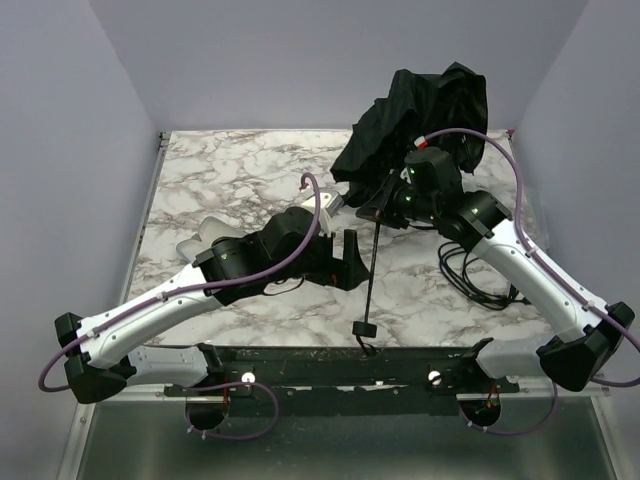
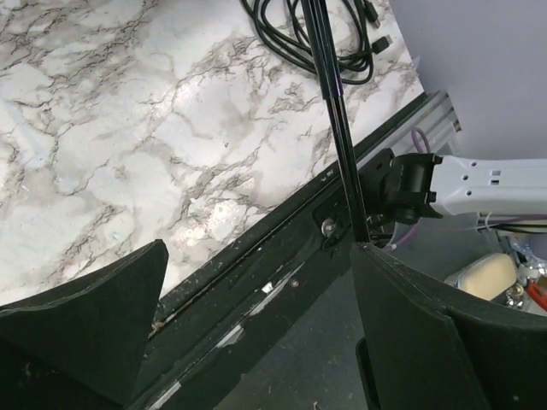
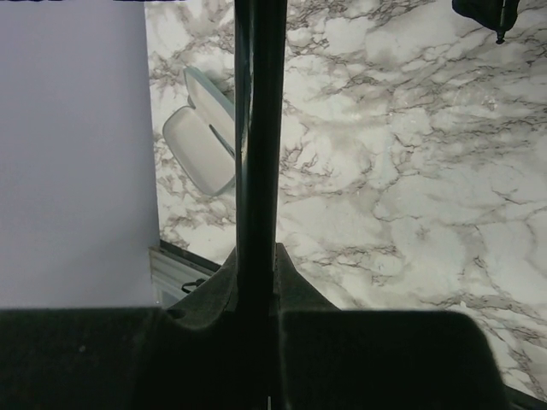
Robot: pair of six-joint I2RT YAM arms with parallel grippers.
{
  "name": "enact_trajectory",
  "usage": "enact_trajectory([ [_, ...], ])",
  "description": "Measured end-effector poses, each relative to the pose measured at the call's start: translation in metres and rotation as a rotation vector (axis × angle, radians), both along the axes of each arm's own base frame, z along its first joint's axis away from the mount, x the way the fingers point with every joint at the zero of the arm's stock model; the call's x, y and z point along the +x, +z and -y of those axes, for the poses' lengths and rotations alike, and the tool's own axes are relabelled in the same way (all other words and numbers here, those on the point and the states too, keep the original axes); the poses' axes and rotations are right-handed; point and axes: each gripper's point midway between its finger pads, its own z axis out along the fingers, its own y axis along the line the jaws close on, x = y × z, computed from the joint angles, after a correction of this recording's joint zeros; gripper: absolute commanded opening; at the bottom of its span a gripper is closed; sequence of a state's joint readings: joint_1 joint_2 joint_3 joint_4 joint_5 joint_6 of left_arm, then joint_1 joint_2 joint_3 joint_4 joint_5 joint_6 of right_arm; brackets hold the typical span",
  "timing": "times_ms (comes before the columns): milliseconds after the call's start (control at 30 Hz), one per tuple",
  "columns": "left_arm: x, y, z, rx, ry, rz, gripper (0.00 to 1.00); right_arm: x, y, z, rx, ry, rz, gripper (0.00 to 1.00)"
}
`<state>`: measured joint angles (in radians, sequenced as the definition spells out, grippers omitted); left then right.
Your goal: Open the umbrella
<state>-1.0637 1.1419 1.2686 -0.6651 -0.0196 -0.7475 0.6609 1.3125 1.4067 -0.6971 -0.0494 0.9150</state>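
The umbrella's black canopy (image 1: 420, 115) hangs bunched and folded at the back right, above the table. Its thin dark shaft (image 1: 372, 260) slants down to the small handle (image 1: 364, 330) near the front edge. My right gripper (image 1: 388, 208) is shut on the upper shaft just below the canopy; the right wrist view shows the fingers (image 3: 299, 290) clamped around the shaft (image 3: 256, 128). My left gripper (image 1: 350, 262) is open and empty just left of the shaft. In the left wrist view the shaft (image 2: 335, 120) runs past the tip of the right finger (image 2: 410, 316), outside the gap.
A pale mint clamshell case (image 1: 203, 236) lies open at the left, partly behind the left arm, and shows in the right wrist view (image 3: 201, 141). A coiled black cable (image 1: 480, 280) lies by the right arm, also in the left wrist view (image 2: 299, 43). The table's front rail (image 1: 340, 365) is close below the handle.
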Motion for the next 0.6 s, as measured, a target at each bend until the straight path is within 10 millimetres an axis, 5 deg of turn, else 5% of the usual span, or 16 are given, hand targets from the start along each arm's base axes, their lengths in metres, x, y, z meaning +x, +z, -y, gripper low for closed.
enact_trajectory([
  [200,-0.013,-0.004,0.007,0.027,-0.005,0.006,0.90,0.002,-0.006,0.004,-0.039,-0.009,0.010,0.01],
  [300,-0.021,-0.003,0.011,0.024,-0.015,0.009,0.99,0.002,-0.008,0.004,-0.048,-0.011,0.013,0.01],
  [600,-0.027,-0.024,0.007,0.076,-0.007,0.008,0.93,0.005,-0.005,0.004,-0.028,-0.040,0.011,0.01],
])
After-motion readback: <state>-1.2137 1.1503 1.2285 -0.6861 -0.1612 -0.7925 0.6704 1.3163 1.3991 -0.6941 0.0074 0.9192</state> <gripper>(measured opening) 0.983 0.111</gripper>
